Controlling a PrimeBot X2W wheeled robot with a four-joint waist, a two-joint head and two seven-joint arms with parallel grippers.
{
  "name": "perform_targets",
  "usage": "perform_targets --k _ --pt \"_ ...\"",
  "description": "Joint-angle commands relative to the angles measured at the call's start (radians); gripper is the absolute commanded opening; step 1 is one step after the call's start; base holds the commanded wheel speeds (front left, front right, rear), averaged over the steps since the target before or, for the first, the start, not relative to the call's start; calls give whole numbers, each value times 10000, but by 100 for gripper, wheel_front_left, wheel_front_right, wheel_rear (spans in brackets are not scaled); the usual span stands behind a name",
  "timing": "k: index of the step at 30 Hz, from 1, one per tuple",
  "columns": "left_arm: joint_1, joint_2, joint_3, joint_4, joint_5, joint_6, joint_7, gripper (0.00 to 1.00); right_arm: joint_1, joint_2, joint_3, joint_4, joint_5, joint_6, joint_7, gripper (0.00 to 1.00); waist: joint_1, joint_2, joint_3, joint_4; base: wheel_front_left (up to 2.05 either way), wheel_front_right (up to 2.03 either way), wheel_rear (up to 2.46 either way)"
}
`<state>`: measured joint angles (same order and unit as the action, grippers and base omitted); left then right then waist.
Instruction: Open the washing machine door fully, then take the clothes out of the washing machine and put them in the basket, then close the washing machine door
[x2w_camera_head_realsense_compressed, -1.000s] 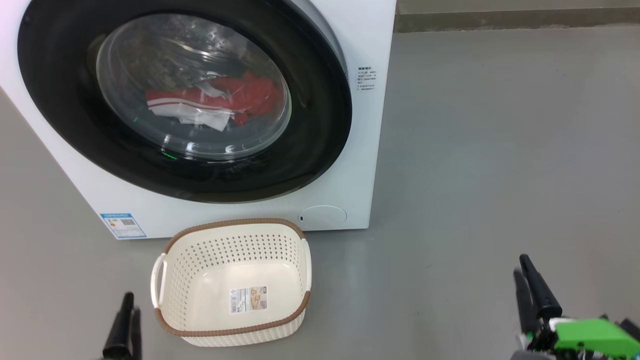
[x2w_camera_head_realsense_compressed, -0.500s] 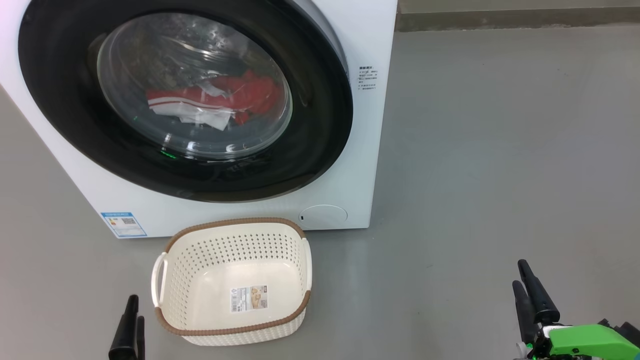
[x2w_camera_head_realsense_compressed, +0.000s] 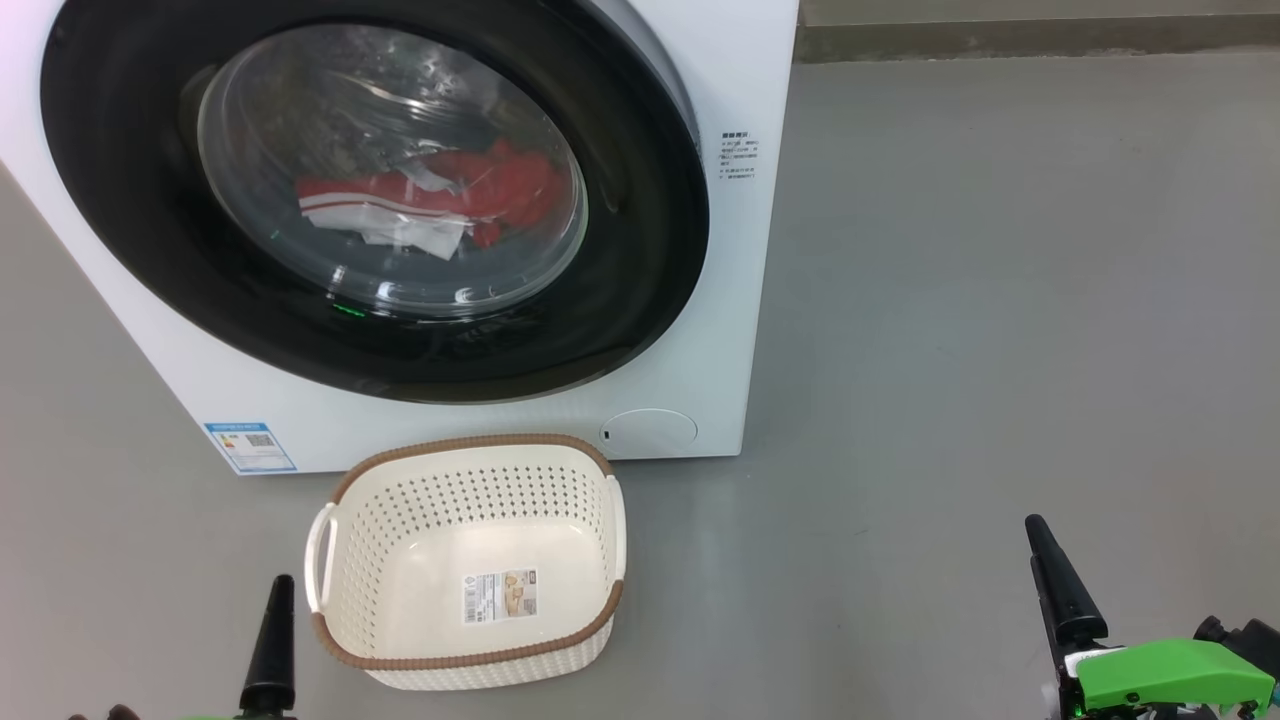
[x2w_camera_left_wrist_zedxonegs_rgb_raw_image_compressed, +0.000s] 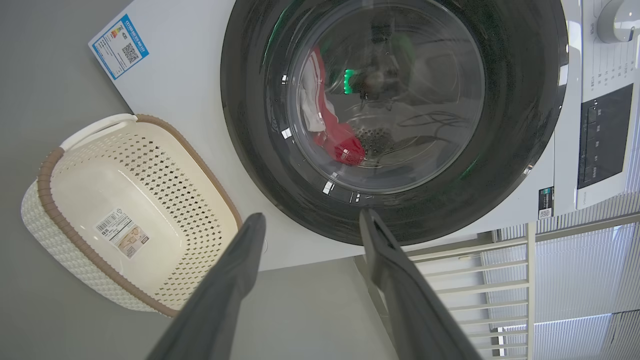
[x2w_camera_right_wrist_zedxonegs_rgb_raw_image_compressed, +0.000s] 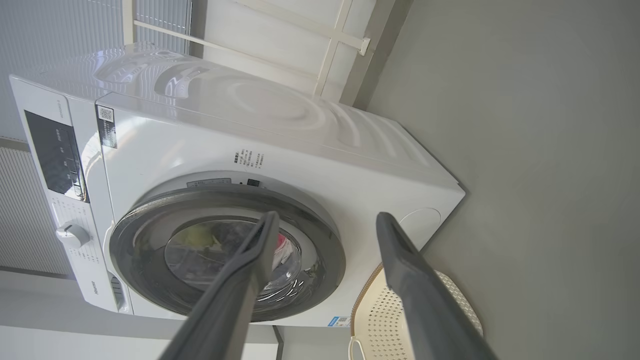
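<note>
The white washing machine (x2w_camera_head_realsense_compressed: 740, 80) stands at upper left with its round black-rimmed door (x2w_camera_head_realsense_compressed: 640, 250) over the opening. Red and white clothes (x2w_camera_head_realsense_compressed: 500, 185) show through the glass window, low in the drum, and again in the left wrist view (x2w_camera_left_wrist_zedxonegs_rgb_raw_image_compressed: 345, 145). The cream basket (x2w_camera_head_realsense_compressed: 470, 442) sits on the floor in front of the machine, with just a label on its bottom. My left gripper (x2w_camera_left_wrist_zedxonegs_rgb_raw_image_compressed: 312, 216) is open and holds nothing; one finger (x2w_camera_head_realsense_compressed: 270, 640) rises left of the basket. My right gripper (x2w_camera_right_wrist_zedxonegs_rgb_raw_image_compressed: 327, 216) is open too, finger (x2w_camera_head_realsense_compressed: 1060, 590) at lower right, well away from the machine.
Grey floor spreads to the right of the machine up to a dark skirting (x2w_camera_head_realsense_compressed: 1000, 40). A blue sticker (x2w_camera_head_realsense_compressed: 250, 447) and a round flap (x2w_camera_head_realsense_compressed: 650, 430) mark the machine's lower front. A control panel (x2w_camera_left_wrist_zedxonegs_rgb_raw_image_compressed: 602, 140) and a white railing (x2w_camera_left_wrist_zedxonegs_rgb_raw_image_compressed: 500, 280) show in the left wrist view.
Both grippers have opened: each showed two fingers close together in the head view, now a single finger shows. The left gripper has shifted slightly right. The machine and basket have stayed put.
</note>
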<state>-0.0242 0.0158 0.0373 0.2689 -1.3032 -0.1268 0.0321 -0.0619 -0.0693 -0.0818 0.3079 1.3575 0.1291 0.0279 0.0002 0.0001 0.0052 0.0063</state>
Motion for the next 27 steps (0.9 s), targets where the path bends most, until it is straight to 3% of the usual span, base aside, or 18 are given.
perform_targets --k 1,27 --pt "-121 173 32 -352 519 -13 -128 100 -200 -207 96 -300 -432 4 -131 100 -1 -1 1 7 0 0 0" --pt "105 339 -639 -766 4238 422 -872 100 -71 -630 815 -96 -3568 7 -863 100 -1 -1 -50 85 0 0 0"
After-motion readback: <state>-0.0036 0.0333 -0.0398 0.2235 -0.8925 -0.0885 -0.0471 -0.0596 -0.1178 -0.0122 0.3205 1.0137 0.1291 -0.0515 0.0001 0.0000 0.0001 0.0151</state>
